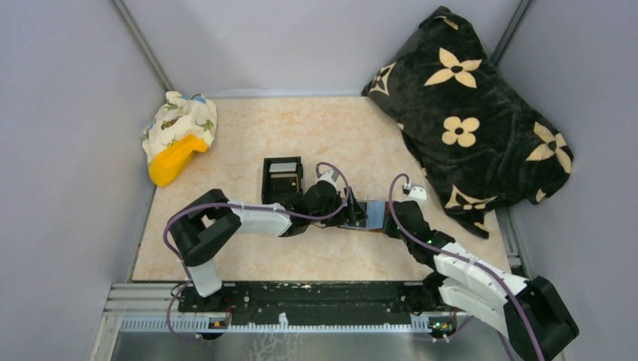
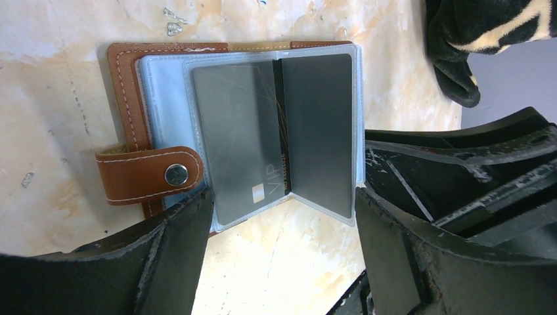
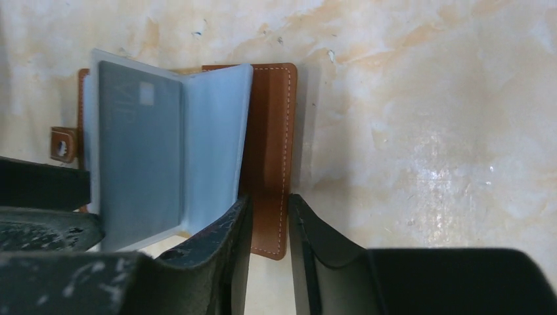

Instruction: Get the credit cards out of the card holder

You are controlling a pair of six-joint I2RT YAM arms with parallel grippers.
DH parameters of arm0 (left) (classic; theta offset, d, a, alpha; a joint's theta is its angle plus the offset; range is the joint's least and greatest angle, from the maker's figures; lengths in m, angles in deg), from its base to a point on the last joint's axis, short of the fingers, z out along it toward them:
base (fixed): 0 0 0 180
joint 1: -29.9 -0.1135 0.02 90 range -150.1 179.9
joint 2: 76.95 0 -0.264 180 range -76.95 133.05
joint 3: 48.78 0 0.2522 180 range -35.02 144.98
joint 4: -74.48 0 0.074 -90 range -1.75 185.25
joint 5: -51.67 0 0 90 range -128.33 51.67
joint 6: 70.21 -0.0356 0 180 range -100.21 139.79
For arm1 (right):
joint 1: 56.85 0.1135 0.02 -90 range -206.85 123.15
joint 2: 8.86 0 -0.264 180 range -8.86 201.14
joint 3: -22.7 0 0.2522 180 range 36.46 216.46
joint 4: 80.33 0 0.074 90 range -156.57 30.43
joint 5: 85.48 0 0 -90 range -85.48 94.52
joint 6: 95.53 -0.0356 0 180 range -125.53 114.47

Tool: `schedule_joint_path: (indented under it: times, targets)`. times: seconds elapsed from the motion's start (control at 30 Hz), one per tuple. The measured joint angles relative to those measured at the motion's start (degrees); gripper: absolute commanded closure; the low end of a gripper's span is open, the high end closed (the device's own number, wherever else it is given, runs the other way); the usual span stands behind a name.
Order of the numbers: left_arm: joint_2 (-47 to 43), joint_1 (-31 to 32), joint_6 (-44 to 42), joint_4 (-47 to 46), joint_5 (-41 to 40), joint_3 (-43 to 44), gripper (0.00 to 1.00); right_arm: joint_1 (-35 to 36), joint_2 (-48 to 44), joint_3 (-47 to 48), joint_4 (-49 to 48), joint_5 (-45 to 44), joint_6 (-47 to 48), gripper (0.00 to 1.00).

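Note:
The card holder lies open on the table between my two grippers, its reddish-brown leather cover facing down and its snap tab sticking out sideways. Blue-grey clear sleeves stand fanned up. Two grey credit cards sit in the sleeves, one marked VIP. My left gripper is wide open at the holder's near edge, with nothing between its fingers. My right gripper is narrowly open over the edge of the brown cover flap, beside a raised sleeve holding a card.
A small black open box stands just behind the left gripper. A black blanket with beige flowers fills the back right corner. A patterned cloth with a yellow object lies at the back left. Grey walls close in the sides.

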Motion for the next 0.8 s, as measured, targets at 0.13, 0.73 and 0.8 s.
schedule_joint_path:
  times: [0.13, 0.73, 0.8]
  targets:
    - [0.5, 0.0, 0.0, -0.6, 0.1, 0.1, 0.16, 0.0, -2.4, 0.0, 0.4, 0.2, 0.0, 0.71]
    - [4.2, -0.5, -0.2, -1.9, 1.1, 3.9, 0.15, -0.1, -2.4, -1.1, 2.6, -0.4, 0.2, 0.71]
    - [4.3, -0.6, -0.2, -2.2, 1.4, 3.9, 0.15, -0.1, -2.2, -1.1, 2.4, -0.4, 0.2, 0.71]
